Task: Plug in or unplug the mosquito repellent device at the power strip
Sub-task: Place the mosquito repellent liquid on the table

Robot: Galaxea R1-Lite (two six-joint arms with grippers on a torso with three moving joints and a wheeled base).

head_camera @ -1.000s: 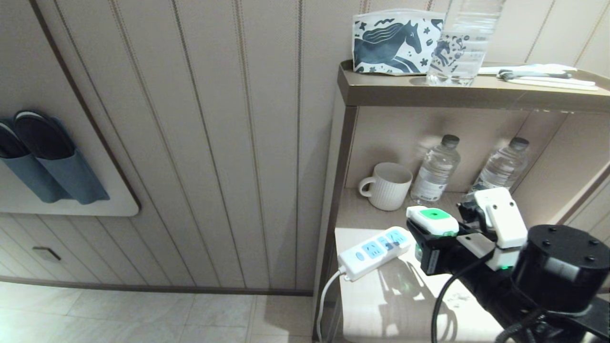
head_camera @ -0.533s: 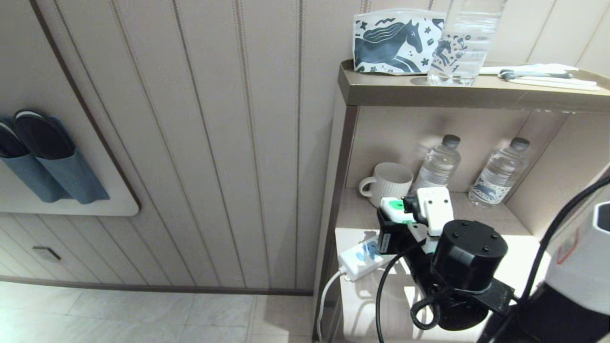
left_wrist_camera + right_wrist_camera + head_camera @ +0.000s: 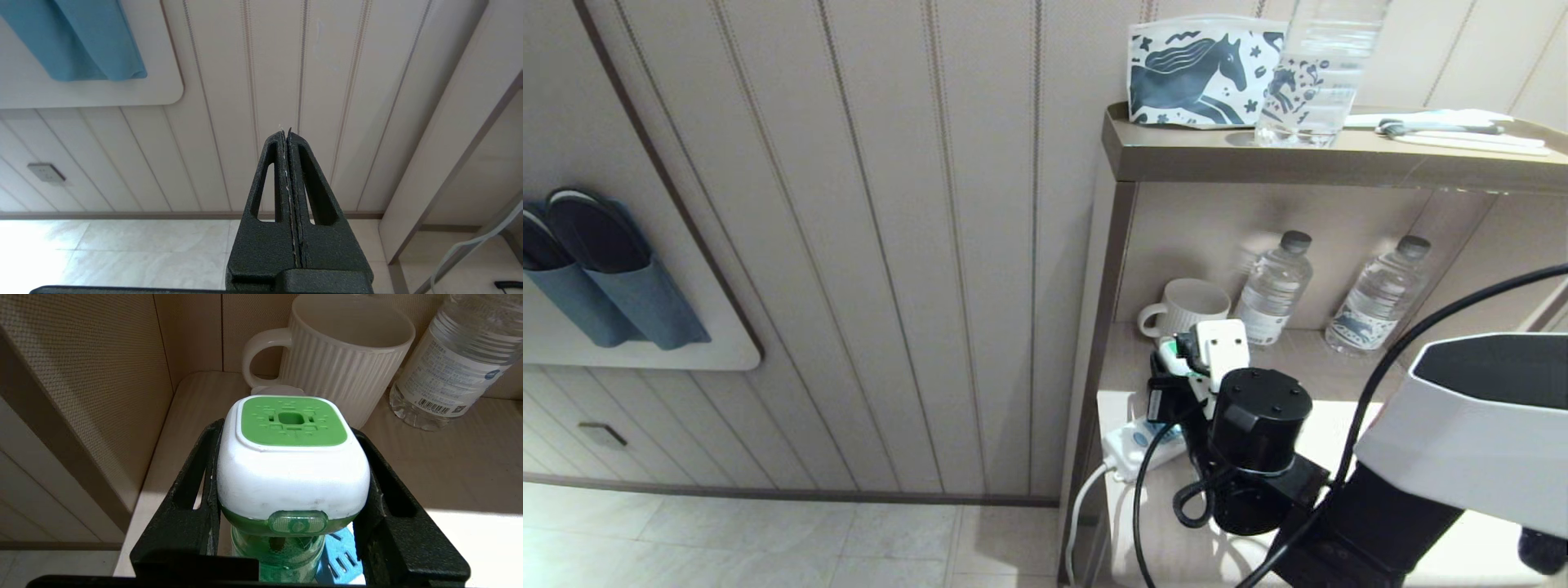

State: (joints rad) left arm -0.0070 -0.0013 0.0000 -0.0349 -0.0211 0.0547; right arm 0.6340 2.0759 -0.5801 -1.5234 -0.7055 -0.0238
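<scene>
The mosquito repellent device point(image 3: 292, 465), a white head with a green centre over a green bottle, sits between the black fingers of my right gripper point(image 3: 288, 433), which is shut on its sides. In the head view the device point(image 3: 1170, 354) hangs just above the far end of the white power strip point(image 3: 1129, 447) on the lower shelf. My wrist hides most of the strip. A light-blue socket panel point(image 3: 342, 555) shows right under the bottle; whether the device touches it I cannot tell. My left gripper point(image 3: 286, 132) is shut and parked, facing the wall.
A ribbed white mug point(image 3: 1188, 302) stands close behind the device, with two water bottles point(image 3: 1272, 290) point(image 3: 1380, 294) beside it. The shelf's side wall point(image 3: 1107, 269) is close on the left. The strip's cord point(image 3: 1082, 506) hangs off the left edge. A pouch point(image 3: 1201, 73) lies on the top shelf.
My right arm has carried the device to the left and further back, from beside the strip's far end to above the strip, close to the mug. The left arm has not moved.
</scene>
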